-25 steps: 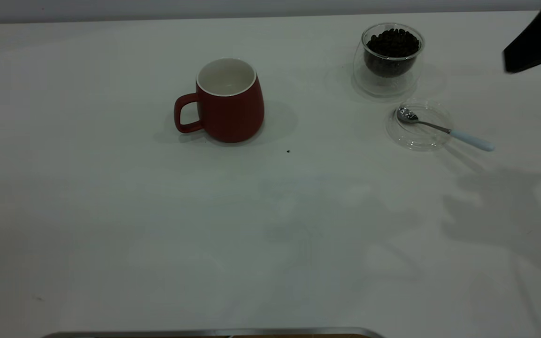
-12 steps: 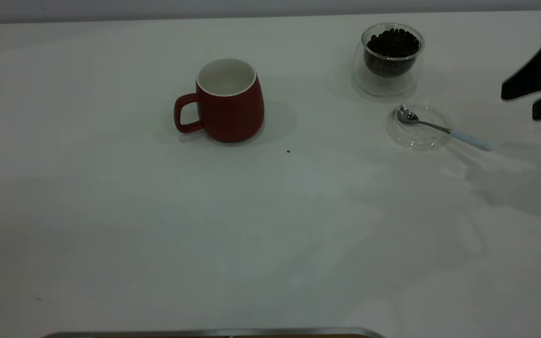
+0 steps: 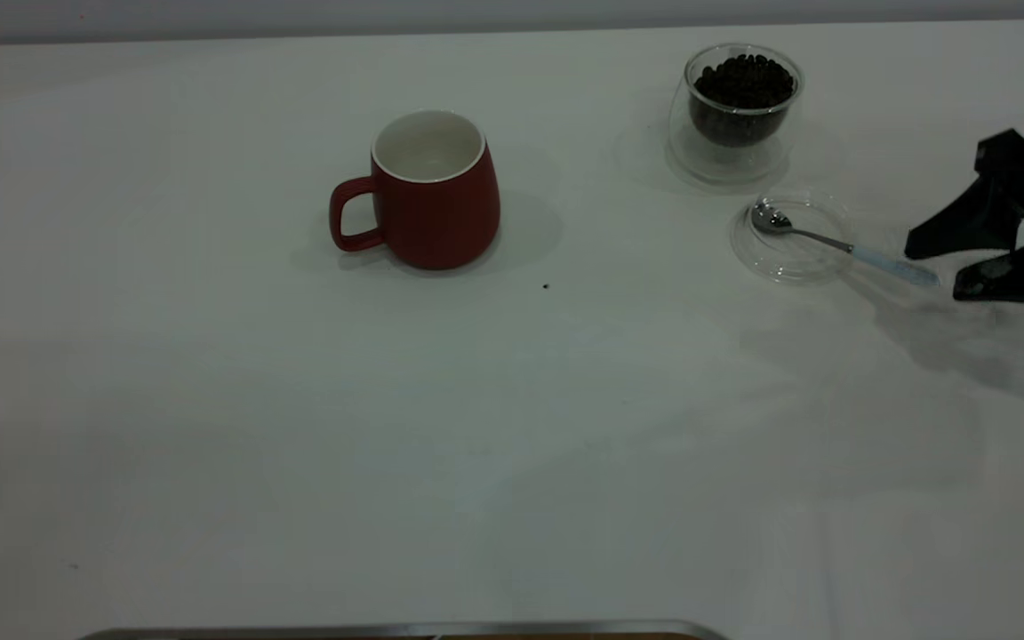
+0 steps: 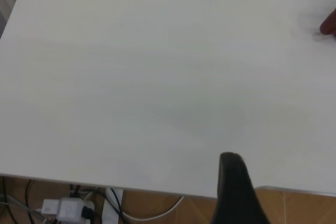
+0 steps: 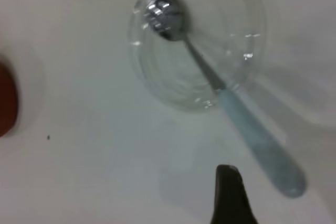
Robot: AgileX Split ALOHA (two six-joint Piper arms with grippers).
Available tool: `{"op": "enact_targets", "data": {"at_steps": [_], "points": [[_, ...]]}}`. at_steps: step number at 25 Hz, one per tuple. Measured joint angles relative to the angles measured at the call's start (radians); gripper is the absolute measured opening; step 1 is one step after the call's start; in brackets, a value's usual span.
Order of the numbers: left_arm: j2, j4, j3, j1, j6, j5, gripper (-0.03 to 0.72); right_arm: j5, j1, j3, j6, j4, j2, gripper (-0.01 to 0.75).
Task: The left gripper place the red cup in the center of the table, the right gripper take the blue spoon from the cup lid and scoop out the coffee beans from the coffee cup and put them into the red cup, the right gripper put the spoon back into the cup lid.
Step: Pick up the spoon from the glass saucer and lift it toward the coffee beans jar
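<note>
Blue spoon (image 3: 845,246) rests with its bowl in the cup lid (image 3: 789,260) at the table's (image 3: 512,427) far right, handle pointing right toward our right end effector (image 3: 939,269), spread wide just beside its tip.

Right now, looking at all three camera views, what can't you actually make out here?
- Left pincer: the left wrist view shows a single black finger cut off by the frame edge; open or shut is unclear, and it is absent from the exterior view.
- Red cup: its inside bottom is hidden by its own wall.
- Coffee beans: how deep they go in the coffee cup is too small to tell.
- Right pincer: open at the blue spoon, contact unclear.
</note>
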Motion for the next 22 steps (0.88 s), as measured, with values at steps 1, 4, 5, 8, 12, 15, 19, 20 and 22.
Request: {"op": "enact_targets", "data": {"at_steps": [1, 4, 5, 8, 12, 15, 19, 20, 22], "points": [[0.000, 0.000, 0.000, 0.000, 0.000, 0.000, 0.518, 0.003, -0.009, -0.004, 0.000, 0.001, 0.008, 0.527], [0.000, 0.000, 0.000, 0.000, 0.000, 0.000, 0.518, 0.041, -0.030, -0.016, -0.005, 0.004, 0.031, 0.527], [0.000, 0.000, 0.000, 0.000, 0.000, 0.000, 0.518, 0.057, -0.032, -0.023, -0.009, 0.004, 0.040, 0.527], [0.000, 0.000, 0.000, 0.000, 0.000, 0.000, 0.518, 0.104, -0.033, -0.048, -0.016, 0.005, 0.071, 0.527], [0.000, 0.000, 0.000, 0.000, 0.000, 0.000, 0.518, 0.152, -0.033, -0.071, -0.017, 0.006, 0.111, 0.527], [0.000, 0.000, 0.000, 0.000, 0.000, 0.000, 0.518, 0.168, -0.033, -0.071, -0.017, 0.005, 0.122, 0.527], [0.000, 0.000, 0.000, 0.000, 0.001, 0.000, 0.518, 0.177, -0.033, -0.071, -0.017, 0.006, 0.127, 0.527], [0.000, 0.000, 0.000, 0.000, 0.001, 0.000, 0.518, 0.179, -0.033, -0.071, -0.017, 0.006, 0.129, 0.525], [0.000, 0.000, 0.000, 0.000, 0.001, 0.000, 0.518, 0.183, -0.033, -0.071, -0.017, 0.006, 0.137, 0.519]]}}
